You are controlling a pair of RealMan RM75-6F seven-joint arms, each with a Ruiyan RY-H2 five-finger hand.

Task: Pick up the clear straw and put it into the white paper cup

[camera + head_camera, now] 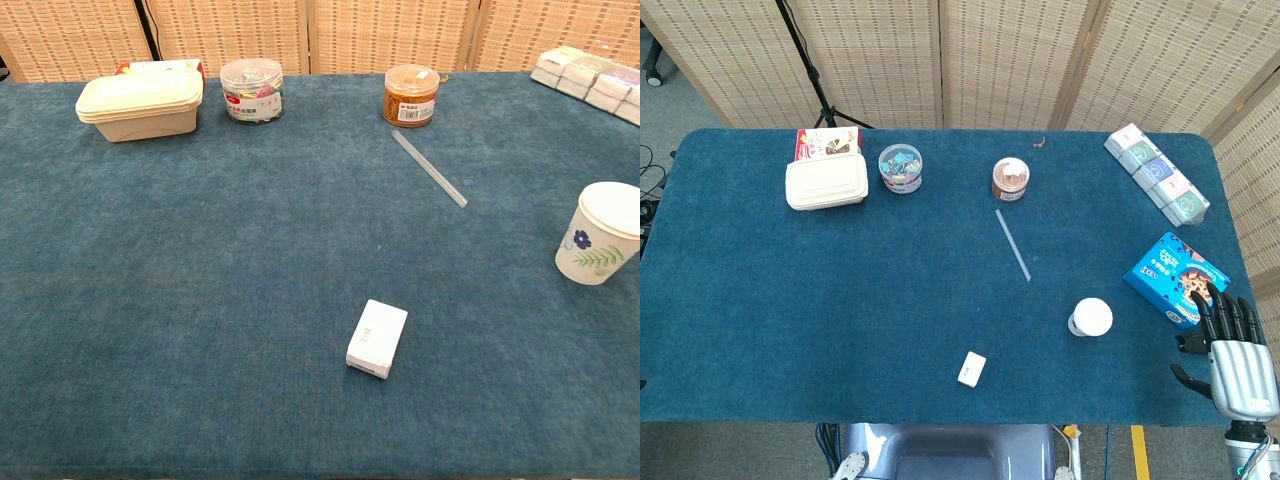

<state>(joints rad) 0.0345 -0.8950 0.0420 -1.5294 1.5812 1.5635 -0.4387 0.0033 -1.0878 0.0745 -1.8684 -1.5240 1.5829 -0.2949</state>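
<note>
Right hand (1240, 355): fingers apart, holding nothing, poised at the table's near right corner.
Left hand: out of sight.
Straw (1013, 245): flat mid-table, untouched.
Cup (1090, 318): upright near the straw, mouth covered by a white lid.

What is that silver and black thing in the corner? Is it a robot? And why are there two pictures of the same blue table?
Yes, that is a robot's right hand, open and holding nothing. Its left hand isn't in either picture. One camera looks down from its head, the other looks out from its chest, lower and closer. On the blue table lie a clear straw, a white paper cup, a small white box, two jars, a lunch box and snack packets. The straw should go into the cup.
</note>
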